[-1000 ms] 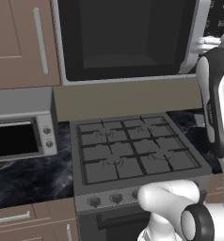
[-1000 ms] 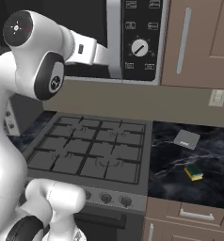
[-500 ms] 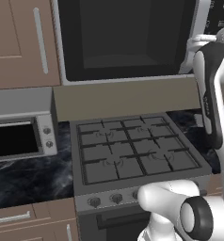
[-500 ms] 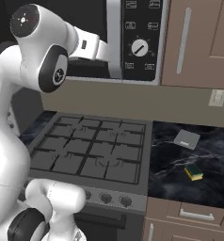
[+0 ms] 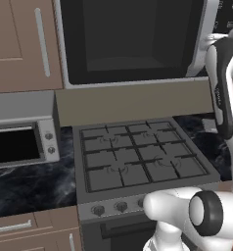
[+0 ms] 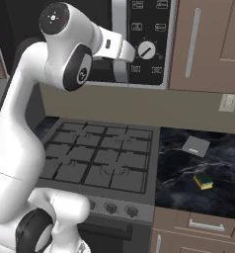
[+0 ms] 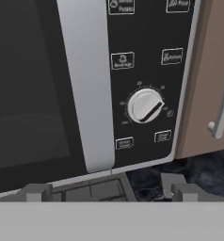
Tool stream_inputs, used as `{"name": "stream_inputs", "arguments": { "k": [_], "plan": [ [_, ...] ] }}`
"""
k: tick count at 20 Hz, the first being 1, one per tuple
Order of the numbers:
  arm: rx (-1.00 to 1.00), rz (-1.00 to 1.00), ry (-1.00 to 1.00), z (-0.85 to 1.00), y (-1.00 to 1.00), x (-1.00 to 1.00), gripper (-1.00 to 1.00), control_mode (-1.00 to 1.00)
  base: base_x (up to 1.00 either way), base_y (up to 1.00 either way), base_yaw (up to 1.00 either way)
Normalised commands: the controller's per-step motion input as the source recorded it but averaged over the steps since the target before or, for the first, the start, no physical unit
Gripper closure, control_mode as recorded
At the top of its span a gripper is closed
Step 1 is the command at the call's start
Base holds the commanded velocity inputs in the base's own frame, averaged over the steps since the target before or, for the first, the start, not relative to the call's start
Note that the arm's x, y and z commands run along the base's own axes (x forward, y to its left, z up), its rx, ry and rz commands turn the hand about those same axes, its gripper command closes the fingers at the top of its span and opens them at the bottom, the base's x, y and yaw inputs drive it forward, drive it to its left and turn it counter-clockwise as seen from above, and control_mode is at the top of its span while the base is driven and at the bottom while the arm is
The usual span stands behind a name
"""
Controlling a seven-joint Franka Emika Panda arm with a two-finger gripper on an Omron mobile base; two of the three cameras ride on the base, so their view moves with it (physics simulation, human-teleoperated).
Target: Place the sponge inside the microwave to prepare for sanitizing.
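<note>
The large silver-framed microwave (image 5: 133, 41) is mounted above the dark grey gas stove (image 5: 138, 159); its dark cavity is seen in the left base view, and nothing can be made out inside it. In the hand view the microwave's black control panel (image 7: 147, 70) with its white round dial (image 7: 144, 106) is shown beside a broad grey vertical bar (image 7: 85, 84), with dark glass to the left of that bar. The white arm's two-finger gripper (image 7: 109, 192) is held up in front of the lower edge of the microwave, its two dark fingertips (image 7: 36, 192) standing wide apart with nothing between them, so the end effector is released and grasps nothing. The small yellow-and-green rectangular sponge (image 6: 204, 181) lies flat on the black marbled counter (image 6: 223, 197) to the right of the stove, toward the counter's front edge and well apart from the gripper. A flat grey square item (image 6: 196, 146) rests farther back on the same counter, nearer the rear wall and apart from the sponge. On the counter left of the stove a smaller silver toaster oven (image 5: 20, 142) with two knobs is seen, its dark interior showing no discernible contents. Brown wooden cabinets (image 6: 208, 44) with long grey handles flank the microwave.
</note>
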Motion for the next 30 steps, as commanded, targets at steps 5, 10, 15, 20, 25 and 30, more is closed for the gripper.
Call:
{"name": "stream_inputs", "arguments": {
  "k": [5, 10, 15, 20, 25, 30],
  "plan": [
    [0.00, 0.00, 0.00, 0.00, 0.00, 0.25, -1.00, -1.00, 0.00, 0.00, 0.00],
    [0.00, 0.00, 0.00, 0.00, 0.00, 0.18, -1.00, -1.00, 0.00, 0.00, 0.00],
    [0.00, 0.00, 0.00, 0.00, 0.00, 0.15, -1.00, -1.00, 0.00, 0.00, 0.00],
    [0.00, 0.00, 0.00, -0.04, 0.00, 0.25, -1.00, -1.00, 0.00, 0.00, 0.00],
    [0.00, 0.01, 0.00, -0.11, 0.00, 0.38, -1.00, -1.00, 0.00, 0.00, 0.00],
    [0.00, 0.01, 0.00, -0.03, 0.00, 0.31, -1.00, -1.00, 0.00, 0.00, 0.00]
  ]
}}
